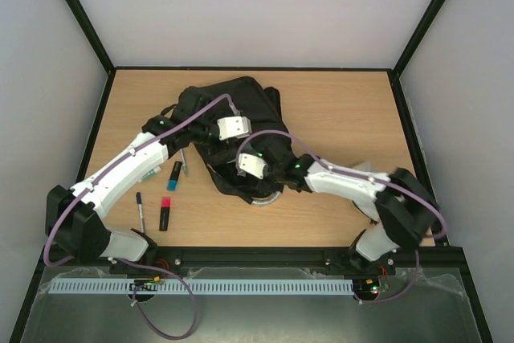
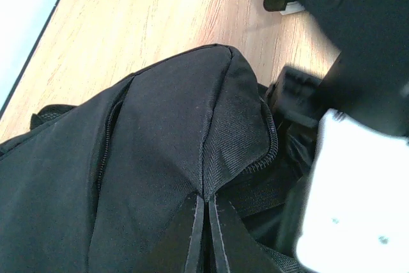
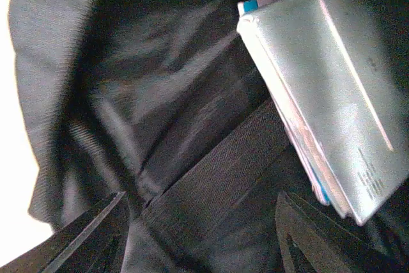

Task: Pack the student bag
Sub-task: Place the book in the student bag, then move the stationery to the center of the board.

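The student bag [image 1: 241, 102] is noted at mid-table, toward the far side. The left gripper [image 2: 204, 238] is closed narrow on a pinched ridge of bag fabric beside the zip. This is judged to raise the flap so the mouth is held open. The right gripper [image 3: 204, 234] is set inside that mouth, its fingers [image 3: 96, 231] spread wide with nothing held. A silver-grey notebook [image 3: 326, 87] is lodged within, just beyond them. A red highlighter [image 1: 165, 213] and a blue highlighter [image 1: 174, 170] are seen unpacked on the table [image 1: 345, 110], left of the bag.
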Robot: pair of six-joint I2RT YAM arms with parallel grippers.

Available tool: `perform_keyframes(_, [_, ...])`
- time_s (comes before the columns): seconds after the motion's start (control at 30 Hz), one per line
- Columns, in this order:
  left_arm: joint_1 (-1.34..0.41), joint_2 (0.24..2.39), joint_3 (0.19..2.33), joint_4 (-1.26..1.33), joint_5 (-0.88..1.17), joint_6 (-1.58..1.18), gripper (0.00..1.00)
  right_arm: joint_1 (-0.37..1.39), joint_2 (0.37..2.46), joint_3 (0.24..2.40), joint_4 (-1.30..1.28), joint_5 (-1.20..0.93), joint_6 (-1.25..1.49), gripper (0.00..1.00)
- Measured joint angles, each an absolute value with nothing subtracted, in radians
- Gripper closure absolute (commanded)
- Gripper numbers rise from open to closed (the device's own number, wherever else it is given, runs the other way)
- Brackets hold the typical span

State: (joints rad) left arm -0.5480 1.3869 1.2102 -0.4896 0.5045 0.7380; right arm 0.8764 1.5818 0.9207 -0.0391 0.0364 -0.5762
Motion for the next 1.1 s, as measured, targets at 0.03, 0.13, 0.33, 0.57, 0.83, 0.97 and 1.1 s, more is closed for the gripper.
perform_keyframes(0.03, [-0.546,1.387,1.209,-0.491,0.504,0.737,0.98,0.876,1.532,0.902,-0.059,0.017,-0.562,0.33])
perform_keyframes(0.13, [-0.543,1.387,1.205,-0.491,0.505,0.736,0.98,0.865,1.404,0.868,-0.123,-0.025,-0.524,0.30])
perform_keyframes(0.33, [-0.543,1.387,1.170,-0.493,0.513,0.741,0.98,0.776,1.265,0.866,-0.291,-0.086,-0.500,0.30])
perform_keyframes(0.57, [-0.543,1.387,1.149,-0.511,0.512,0.757,0.98,0.664,1.059,0.815,-0.428,-0.102,-0.485,0.31])
perform_keyframes(0.83, [-0.543,1.395,1.149,-0.521,0.517,0.752,0.98,0.490,1.057,0.805,-0.555,-0.015,-0.490,0.35])
perform_keyframes(0.97, [-0.543,1.394,1.144,-0.511,0.517,0.748,0.98,0.395,1.050,0.807,-0.619,0.062,-0.509,0.37])
perform_keyframes(1.1, [-0.543,1.388,1.119,-0.490,0.523,0.748,0.98,0.357,1.031,0.805,-0.701,0.127,-0.532,0.40])
